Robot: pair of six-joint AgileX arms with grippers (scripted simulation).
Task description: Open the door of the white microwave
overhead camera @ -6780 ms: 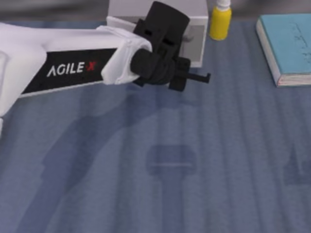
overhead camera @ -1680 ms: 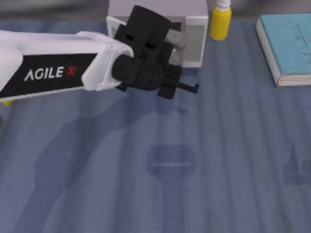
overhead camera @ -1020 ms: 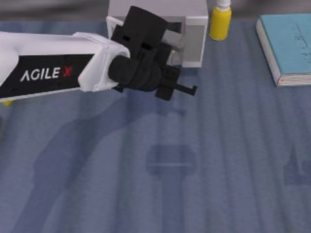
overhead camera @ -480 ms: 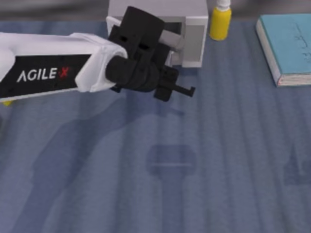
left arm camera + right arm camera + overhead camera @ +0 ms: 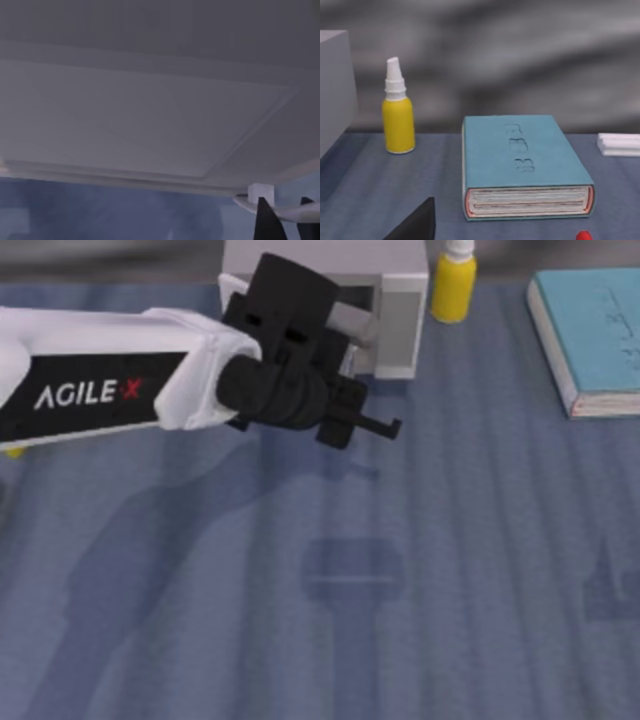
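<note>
1. You see the small boxy white microwave [image 5: 330,280] at the far edge of the blue-grey desk [image 5: 480,570], a little left of centre in the top view.
2. Its flat white-framed door with the pale grey window [image 5: 345,325] stands ajar: the window panel is angled out from the front, while the narrow grey control strip [image 5: 397,325] stays flush at the right.
3. Your left tool [image 5: 375,425] hangs just in front of the microwave, its black wrist covering most of the door from above.
4. In the left wrist view the door [image 5: 145,115] fills nearly the whole picture, and two dark fingertips [image 5: 267,222] sit at a small white handle [image 5: 270,205] at the door's edge.
5. You cannot tell from these views whether the left tool is clamped on that handle or merely hooked beside it.
6. A yellow dropper bottle with a white cap [image 5: 453,280] stands upright just right of the microwave.
7. A light-blue hardcover book [image 5: 590,335] lies flat near the desk's right edge, well apart from the microwave.
8. Your right arm is out of the top view; only a dark corner [image 5: 415,225] shows in its own wrist picture, so its tool's state cannot be told.
</note>
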